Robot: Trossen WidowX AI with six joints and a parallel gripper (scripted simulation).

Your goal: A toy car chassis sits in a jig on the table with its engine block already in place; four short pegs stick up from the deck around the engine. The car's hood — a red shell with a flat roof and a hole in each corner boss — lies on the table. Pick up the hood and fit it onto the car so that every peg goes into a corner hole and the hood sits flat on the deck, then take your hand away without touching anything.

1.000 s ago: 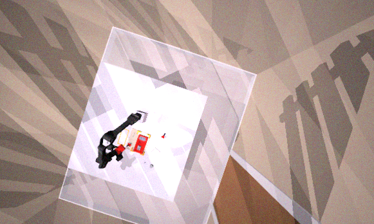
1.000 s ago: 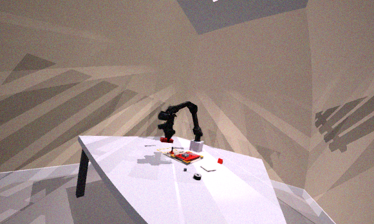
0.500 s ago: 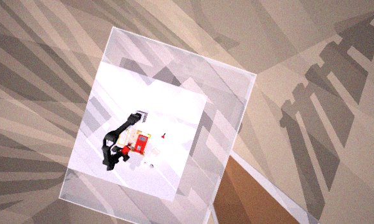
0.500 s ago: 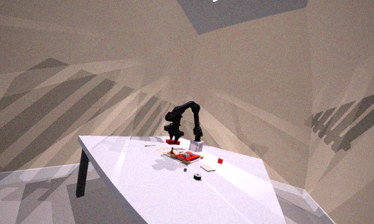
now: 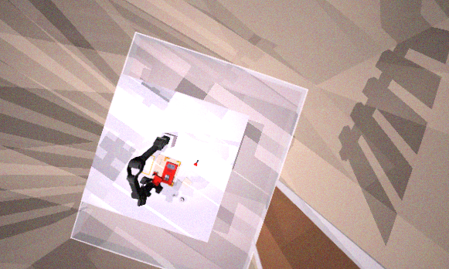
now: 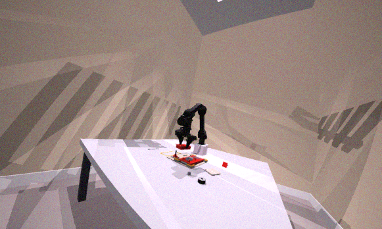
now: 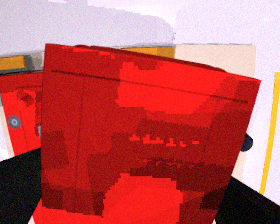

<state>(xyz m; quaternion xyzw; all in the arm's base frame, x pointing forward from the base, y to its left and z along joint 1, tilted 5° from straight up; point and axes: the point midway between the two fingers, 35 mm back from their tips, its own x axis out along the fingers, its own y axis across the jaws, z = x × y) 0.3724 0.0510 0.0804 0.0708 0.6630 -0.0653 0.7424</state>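
Note:
The red hood (image 5: pixel 157 179) (image 6: pixel 183 147) (image 7: pixel 141 125) is held up off the table, roof towards the wrist camera. My gripper (image 5: pixel 158 181) (image 6: pixel 184 146) (image 7: pixel 134 169) is shut on it, one black finger at each side. The car chassis (image 5: pixel 174 172) (image 6: pixel 198 160) (image 7: pixel 20 142) sits flat, its red deck beside the held hood in the top view and partly behind it in the wrist view. The jig (image 5: pixel 179 162) shows orange corners around it. Grey parts show on the deck; the engine block (image 6: pixel 189 158) seems to be among them. The pegs and hood holes cannot be made out.
A small dark upright thing (image 6: pixel 175 153) (image 7: pixel 247 142) stands by the jig. A yellow outline (image 5: pixel 152 165) (image 7: pixel 271 125) lies beside it. A small red piece (image 5: pixel 195 164) (image 6: pixel 225 164), a tan flat piece (image 5: pixel 187 181) (image 6: pixel 213 172) and a black wheel (image 5: pixel 182 199) (image 6: pixel 202 181) lie around.

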